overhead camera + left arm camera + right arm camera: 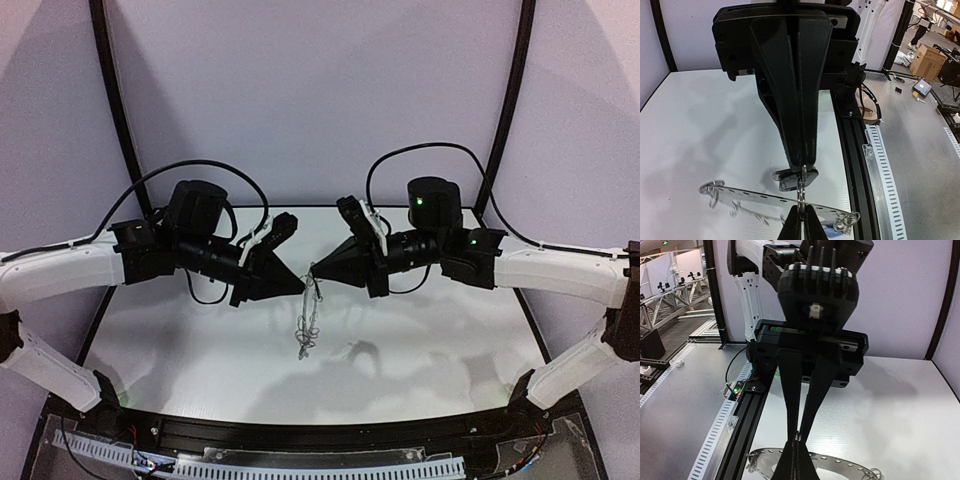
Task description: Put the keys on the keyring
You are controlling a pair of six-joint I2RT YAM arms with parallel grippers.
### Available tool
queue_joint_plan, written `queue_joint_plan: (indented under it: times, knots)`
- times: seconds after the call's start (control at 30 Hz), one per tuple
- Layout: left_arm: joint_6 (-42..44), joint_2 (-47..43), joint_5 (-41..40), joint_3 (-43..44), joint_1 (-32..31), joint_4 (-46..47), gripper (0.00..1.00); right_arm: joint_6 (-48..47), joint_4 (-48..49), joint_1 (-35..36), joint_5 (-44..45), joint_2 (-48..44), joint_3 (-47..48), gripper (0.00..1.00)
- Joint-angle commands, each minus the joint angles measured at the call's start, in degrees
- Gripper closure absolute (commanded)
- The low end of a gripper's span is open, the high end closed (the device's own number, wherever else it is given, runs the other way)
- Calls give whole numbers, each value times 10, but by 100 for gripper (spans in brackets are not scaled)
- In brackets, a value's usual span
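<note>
Tabletop [200, 340]: below both hands. A key dropped from here would likely bounce away.
Keyring [747, 194]: hangs just under the meeting fingertips, off the surface. It could swing or twist.
Left hand [803, 167]: pinched fully closed on a thin wire loop [801, 192].
Right hand [797, 436]: also closed, tip to tip with the left, apparently on the same loop — pulling apart may bend it.
Black key [790, 180]: right at the left hand's tip — could slip free.
Writing: none readable.

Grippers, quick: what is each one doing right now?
Left gripper: closed, pinching a thin wire loop of the keyring.
Right gripper: closed, apparently on the same wire loop.
</note>
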Motion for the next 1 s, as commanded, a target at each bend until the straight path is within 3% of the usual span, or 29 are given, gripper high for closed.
queue_joint_plan:
  times: [0.0, 0.97]
  knots:
    - [9, -3, -6, 16, -6, 4, 99, -5, -13, 8, 35, 10, 22, 100]
    - [0, -27, -46, -9, -6, 10, 99, -23, -62, 19, 44, -20, 27, 100]
